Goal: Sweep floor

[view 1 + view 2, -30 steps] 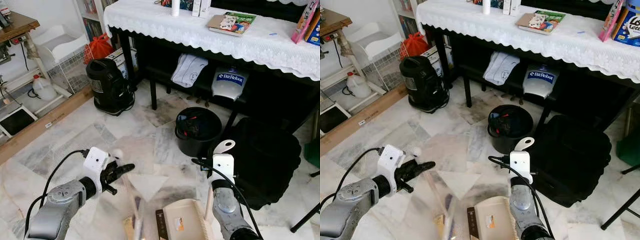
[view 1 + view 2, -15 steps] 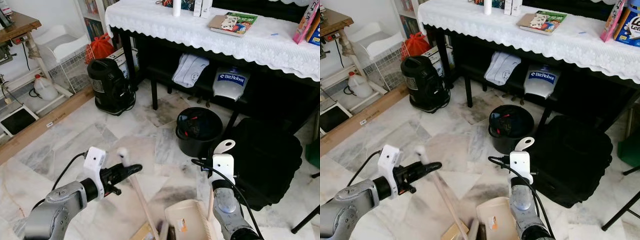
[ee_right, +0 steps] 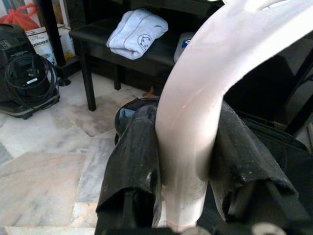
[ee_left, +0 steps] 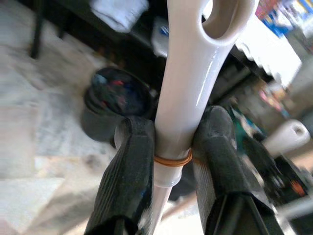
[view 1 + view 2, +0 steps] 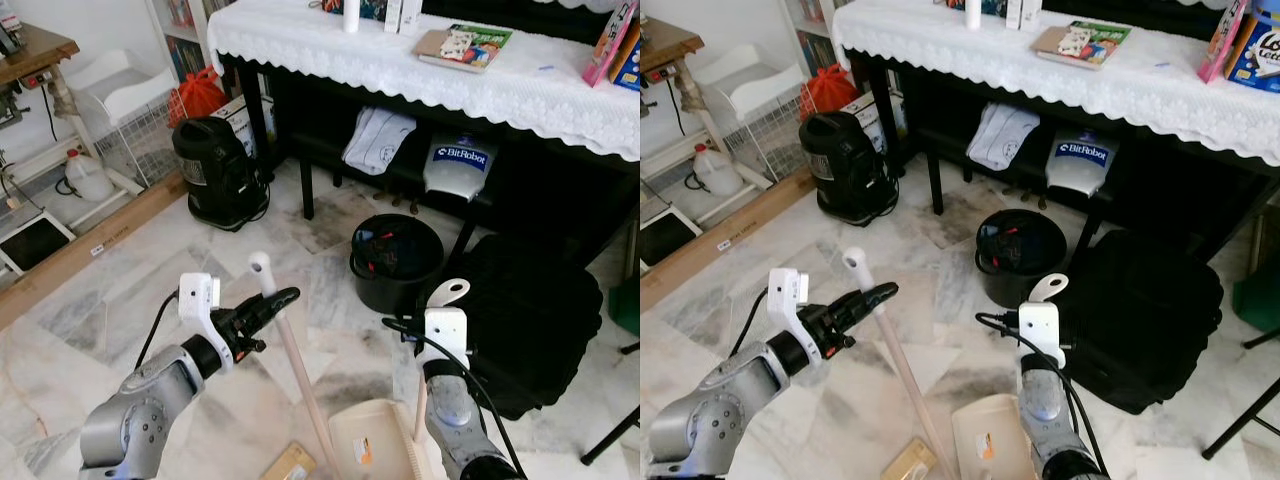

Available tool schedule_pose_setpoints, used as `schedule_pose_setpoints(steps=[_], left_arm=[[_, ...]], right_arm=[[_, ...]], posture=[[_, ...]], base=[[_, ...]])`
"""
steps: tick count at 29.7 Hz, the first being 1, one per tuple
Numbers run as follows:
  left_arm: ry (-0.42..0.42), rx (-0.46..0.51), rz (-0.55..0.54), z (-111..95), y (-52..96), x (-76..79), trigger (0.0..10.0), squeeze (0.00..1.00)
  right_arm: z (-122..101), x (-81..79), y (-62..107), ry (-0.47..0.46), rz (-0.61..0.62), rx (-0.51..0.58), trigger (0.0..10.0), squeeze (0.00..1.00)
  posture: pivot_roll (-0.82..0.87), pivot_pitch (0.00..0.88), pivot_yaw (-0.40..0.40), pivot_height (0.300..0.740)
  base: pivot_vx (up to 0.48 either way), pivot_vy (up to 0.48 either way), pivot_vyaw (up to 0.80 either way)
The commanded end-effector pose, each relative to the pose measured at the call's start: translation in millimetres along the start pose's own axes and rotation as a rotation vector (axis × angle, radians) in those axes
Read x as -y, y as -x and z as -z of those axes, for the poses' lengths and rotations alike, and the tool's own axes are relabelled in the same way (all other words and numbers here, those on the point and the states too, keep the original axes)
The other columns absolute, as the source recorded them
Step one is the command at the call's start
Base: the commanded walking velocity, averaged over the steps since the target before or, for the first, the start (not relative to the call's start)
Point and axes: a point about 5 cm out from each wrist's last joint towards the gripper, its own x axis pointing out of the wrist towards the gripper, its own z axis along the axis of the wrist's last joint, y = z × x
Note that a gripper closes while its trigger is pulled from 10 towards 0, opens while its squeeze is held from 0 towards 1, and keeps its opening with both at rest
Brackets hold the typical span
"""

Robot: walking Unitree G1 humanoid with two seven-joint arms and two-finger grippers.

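Note:
My left gripper (image 5: 272, 302) is shut on the cream broom handle (image 5: 296, 366), just below its looped top end (image 4: 222, 19); an orange band rings the handle between the fingers (image 4: 131, 166). The handle slants down to the right toward the cream dustpan (image 5: 366, 446) on the marble floor at the bottom edge. My right gripper (image 3: 182, 161) is shut on the dustpan's upright curved handle (image 5: 447, 293). A brown flat scrap (image 5: 290, 463) lies on the floor just left of the dustpan.
A black bucket (image 5: 396, 262) and a big black bag (image 5: 530, 320) sit right ahead. Behind them stands a table with a white lace cloth (image 5: 420, 70). A black vacuum cleaner (image 5: 218, 172) stands at the left, and a wooden plank (image 5: 90, 250) runs along the far left.
My left gripper has swung up and to the right with the broom handle, which now stands steeper and closer to the dustpan. The right gripper has stayed put on the dustpan handle.

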Motion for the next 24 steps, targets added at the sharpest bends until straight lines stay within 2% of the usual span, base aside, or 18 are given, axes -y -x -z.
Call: schedule_pose_setpoints(steps=[1, 2, 3, 6, 8, 9, 13, 15, 17, 20, 24], left_arm=[[-0.043, 0.093, -0.077, -15.7, 1.6, -8.8, 10.0, 0.00], [-0.043, 0.093, -0.077, -15.7, 1.6, -8.8, 10.0, 0.00], [-0.087, 0.137, -0.152, -22.0, 3.1, -15.6, 10.0, 0.00], [-0.121, 0.206, -0.254, -30.0, 5.7, -24.4, 10.0, 0.00], [-0.219, 0.234, -0.336, -34.7, 8.2, -30.1, 10.0, 0.00], [-0.311, 0.233, -0.366, -34.5, 8.3, -30.4, 10.0, 0.00], [-0.390, 0.250, -0.387, -31.1, 7.1, -28.7, 10.0, 0.00], [-0.456, 0.230, -0.388, -26.0, 5.1, -27.7, 10.0, 0.00], [-0.474, 0.225, -0.390, -24.2, 4.7, -27.9, 10.0, 0.00], [-0.553, 0.187, -0.402, -19.1, 4.6, -30.3, 10.0, 0.00], [-0.596, 0.168, -0.410, -13.0, 6.0, -33.0, 10.0, 0.00]], right_arm=[[7.0, -1.5, 4.0, 0.018, -0.021, -0.036, 10.0, 0.00], [7.0, -1.5, 4.0, 0.018, -0.021, -0.036, 10.0, 0.00], [7.3, -1.1, 4.0, 0.021, -0.021, -0.037, 10.0, 0.00], [7.1, -1.0, 3.7, 0.027, -0.026, -0.036, 10.0, 0.00], [6.1, -0.2, 2.8, 0.027, -0.025, -0.031, 10.0, 0.00], [5.3, 1.0, 1.9, 0.026, -0.023, -0.027, 10.0, 0.00], [2.6, 3.8, -0.1, 0.020, -0.021, -0.012, 10.0, 0.00], [-1.4, 4.6, -3.1, 0.012, -0.026, 0.005, 10.0, 0.00], [-2.9, 4.4, -4.2, 0.010, -0.028, 0.011, 10.0, 0.00], [-8.5, 3.9, -7.8, 0.003, -0.036, 0.034, 10.0, 0.00], [-15.3, 5.1, -13.0, -0.011, -0.036, 0.058, 10.0, 0.00]], posture=[[0.13, 0.096, 0.041, 0.740], [0.13, 0.096, 0.041, 0.740], [0.12, 0.095, 0.040, 0.740], [0.12, 0.094, 0.039, 0.740], [0.12, 0.090, 0.036, 0.740], [0.12, 0.087, 0.036, 0.740], [0.12, 0.082, 0.034, 0.740], [0.12, 0.080, 0.032, 0.740], [0.12, 0.078, 0.031, 0.740], [0.12, 0.077, 0.030, 0.740], [0.12, 0.081, 0.028, 0.740]], base=[[0.000, 0.000, 0.00], [0.000, 0.000, 0.00], [0.000, 0.000, 0.00], [0.000, 0.000, 0.00], [0.000, 0.000, 0.00], [0.000, 0.000, 0.00], [0.000, 0.000, 0.00], [0.000, 0.000, 0.00], [0.000, 0.000, 0.00], [0.000, 0.000, 0.00], [0.000, 0.000, 0.00]])
